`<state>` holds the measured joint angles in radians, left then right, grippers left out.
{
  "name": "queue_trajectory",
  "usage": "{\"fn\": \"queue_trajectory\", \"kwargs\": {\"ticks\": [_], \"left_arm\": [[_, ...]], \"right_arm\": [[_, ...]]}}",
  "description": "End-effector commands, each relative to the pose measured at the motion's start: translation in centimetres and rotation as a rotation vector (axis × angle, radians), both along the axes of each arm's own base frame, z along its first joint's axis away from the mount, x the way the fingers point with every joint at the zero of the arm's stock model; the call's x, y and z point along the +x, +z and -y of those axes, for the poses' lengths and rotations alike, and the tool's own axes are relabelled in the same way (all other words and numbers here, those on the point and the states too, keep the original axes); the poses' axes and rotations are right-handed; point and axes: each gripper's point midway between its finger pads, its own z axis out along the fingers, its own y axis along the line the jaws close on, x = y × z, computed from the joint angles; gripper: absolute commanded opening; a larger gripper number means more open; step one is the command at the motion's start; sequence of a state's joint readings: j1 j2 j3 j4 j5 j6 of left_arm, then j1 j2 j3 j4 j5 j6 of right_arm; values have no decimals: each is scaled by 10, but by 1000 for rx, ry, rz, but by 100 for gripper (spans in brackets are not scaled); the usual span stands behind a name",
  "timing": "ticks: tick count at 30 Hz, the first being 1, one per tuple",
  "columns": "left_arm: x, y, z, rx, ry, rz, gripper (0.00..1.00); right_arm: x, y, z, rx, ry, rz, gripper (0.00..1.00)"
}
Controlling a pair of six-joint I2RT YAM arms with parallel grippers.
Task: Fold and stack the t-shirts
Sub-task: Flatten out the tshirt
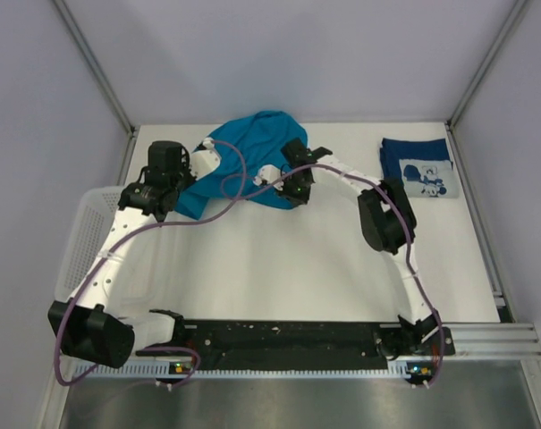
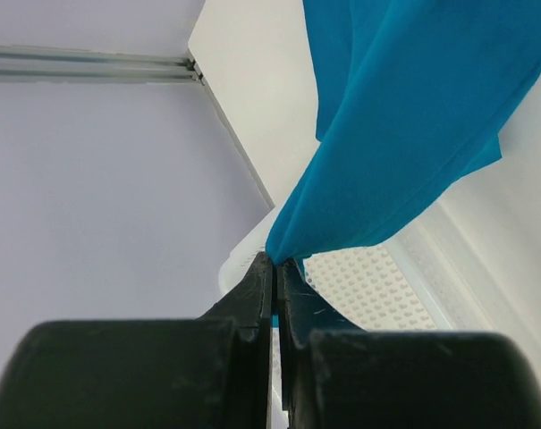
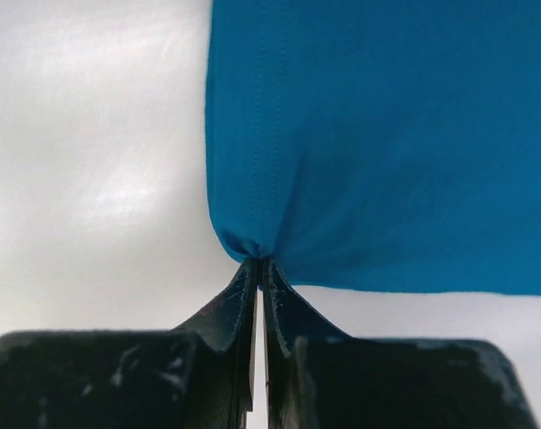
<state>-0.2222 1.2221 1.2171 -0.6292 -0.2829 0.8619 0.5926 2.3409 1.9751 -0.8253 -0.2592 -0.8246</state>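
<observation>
The teal-blue t-shirt [image 1: 249, 147] hangs bunched between both grippers at the back middle of the table. My left gripper [image 1: 182, 192] is shut on its left edge; the pinched cloth [image 2: 359, 179] shows in the left wrist view at the fingertips [image 2: 277, 265]. My right gripper [image 1: 292, 183] is shut on its right edge; the shirt [image 3: 386, 134] fills the right wrist view above the fingertips [image 3: 259, 263]. The navy t-shirt [image 1: 420, 166] with the pale print lies folded at the back right.
A white mesh basket [image 1: 85, 234] stands at the left edge of the table and also shows in the left wrist view [image 2: 377, 286]. Grey walls with metal rails enclose the table [image 1: 279, 268]. The arms' base rail runs along the near edge.
</observation>
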Motion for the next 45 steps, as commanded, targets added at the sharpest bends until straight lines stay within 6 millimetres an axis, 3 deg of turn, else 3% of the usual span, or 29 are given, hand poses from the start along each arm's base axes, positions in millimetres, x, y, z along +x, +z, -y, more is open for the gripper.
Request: {"fn": "queue_trajectory", "kwargs": {"ticks": [1,3,8,13,17,20,22,24,31,33,35,39,42,45], "left_arm": [[4,10,-5,8,16,67,0],[4,5,-4,6,7,56,0],[5,-6,5,-18,-29,24,0],[2,-18,10,-34,-55,-22,0],[-7,-33,15,-47,-84,-77,0],[-16,-39,14,-53,-81,-101,0],[-20,-39,13,-56,-80,-106,0],[-23,-35,13,-63,-78,-98,0],[-30,-19,19,-117,-86,-94,0],[-31,-18,23,-141,-92,-95,0],[-29,-18,27,-162,-100,-93,0],[-22,-21,28,-182,-81,-75,0],[-20,-25,28,-188,-72,-74,0],[-21,-30,28,-185,-76,-81,0]], "right_arm": [[-46,25,55,-114,-134,-49,0],[-75,43,71,-103,-175,-64,0],[-166,65,108,-94,-257,-126,0],[-256,69,134,-164,-319,-256,0],[-319,76,127,-240,-182,-285,0],[-349,96,98,-200,-1,-250,0],[-353,117,78,-121,-9,-257,0],[-342,133,70,-62,-18,-194,0],[-277,196,82,222,-221,67,0],[-265,205,76,291,-236,120,0],[-267,205,54,357,-182,90,0],[-283,177,7,387,-117,-100,0],[-306,135,-19,276,-34,-169,0],[-326,84,-24,117,21,-200,2]]}}
